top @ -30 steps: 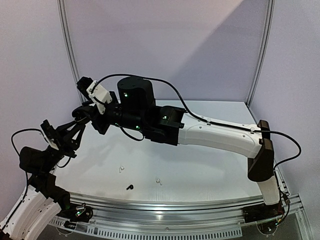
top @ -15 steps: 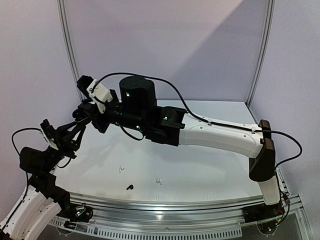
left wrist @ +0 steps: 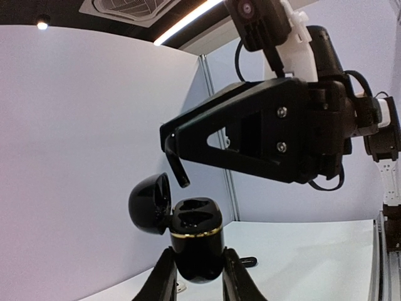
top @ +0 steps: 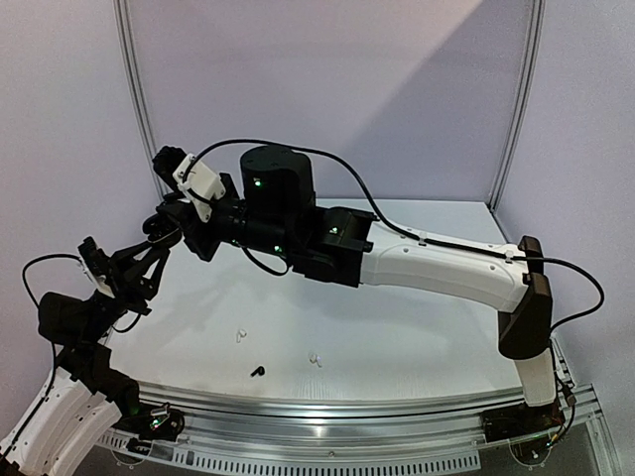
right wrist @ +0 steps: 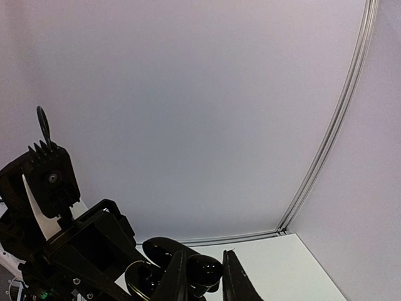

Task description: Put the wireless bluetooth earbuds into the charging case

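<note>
My left gripper [left wrist: 197, 276] is shut on a black charging case [left wrist: 196, 248] with a gold rim and holds it upright in the air, its lid [left wrist: 149, 204] open to the left. My right gripper [right wrist: 203, 282] is shut on a black earbud [right wrist: 210, 269], whose stem [left wrist: 178, 166] hangs just above the case's open sockets without touching them. In the top view both grippers meet at the far left, the right [top: 167, 226] just above the left [top: 149, 250]. Two white earbuds [top: 239, 335] [top: 315, 359] and one black earbud [top: 258, 372] lie on the table.
The right arm [top: 437, 268] stretches across the whole table from right to left. A metal rail [top: 347, 407] runs along the near edge. Walls close in the left side and back. Another black earbud [left wrist: 246, 260] lies on the table behind the case.
The right arm's wrist and forearm have shifted slightly to the right and up. The left arm and the case have stayed still.
</note>
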Controlling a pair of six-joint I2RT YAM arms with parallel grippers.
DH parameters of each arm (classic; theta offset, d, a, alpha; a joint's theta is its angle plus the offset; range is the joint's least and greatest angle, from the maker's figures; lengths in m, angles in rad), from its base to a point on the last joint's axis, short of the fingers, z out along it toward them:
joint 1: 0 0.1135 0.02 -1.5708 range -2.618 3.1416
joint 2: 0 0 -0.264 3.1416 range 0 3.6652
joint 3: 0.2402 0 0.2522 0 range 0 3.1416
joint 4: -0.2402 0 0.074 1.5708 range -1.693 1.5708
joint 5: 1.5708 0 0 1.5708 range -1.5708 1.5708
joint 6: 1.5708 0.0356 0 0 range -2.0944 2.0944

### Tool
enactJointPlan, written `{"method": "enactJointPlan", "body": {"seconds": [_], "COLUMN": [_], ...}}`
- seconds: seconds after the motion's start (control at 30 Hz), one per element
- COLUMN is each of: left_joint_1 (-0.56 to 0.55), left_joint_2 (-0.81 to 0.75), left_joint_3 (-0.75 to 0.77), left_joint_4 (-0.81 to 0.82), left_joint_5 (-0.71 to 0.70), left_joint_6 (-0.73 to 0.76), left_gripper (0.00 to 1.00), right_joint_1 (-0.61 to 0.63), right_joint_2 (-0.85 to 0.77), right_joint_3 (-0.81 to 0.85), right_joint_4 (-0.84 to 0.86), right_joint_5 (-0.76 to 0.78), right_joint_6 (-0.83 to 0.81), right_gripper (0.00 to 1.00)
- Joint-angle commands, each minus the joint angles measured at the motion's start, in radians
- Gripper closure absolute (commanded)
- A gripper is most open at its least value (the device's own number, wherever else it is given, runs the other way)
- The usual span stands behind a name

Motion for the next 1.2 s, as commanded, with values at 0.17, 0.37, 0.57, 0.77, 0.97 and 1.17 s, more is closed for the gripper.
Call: {"method": "enactJointPlan", "body": {"seconds": [0.17,0.37,0.57,0.77,0.97,1.17], "left_joint_1": [-0.010,-0.009,-0.009,-0.008,-0.009,-0.008], "left_joint_2": [0.001,0.003,0.010,0.012,0.013,0.016], "left_joint_3": [0.004,0.007,0.013,0.012,0.007,0.008], "left_joint_4": [0.041,0.047,0.051,0.049,0.044,0.063], "left_joint_5": [0.021,0.013,-0.011,-0.026,-0.018,-0.006], "left_joint_6": [-0.038,-0.057,-0.076,-0.077,-0.061,-0.048], "left_gripper": [1.00,1.00,1.00,1.00,1.00,1.00], "right_joint_1": [0.001,0.002,0.002,0.003,0.003,0.003], "right_joint_2": [-0.028,-0.031,-0.035,-0.044,-0.057,-0.055], "right_joint_3": [-0.015,-0.026,-0.035,-0.050,-0.057,-0.062], "right_joint_4": [-0.052,-0.060,-0.060,-0.050,-0.022,-0.022], "right_joint_5": [0.020,0.017,0.004,-0.001,-0.003,0.011], "right_joint_6": [-0.023,-0.028,-0.026,-0.017,-0.009,-0.012], "right_gripper": [1.00,1.00,1.00,1.00,1.00,1.00]}}
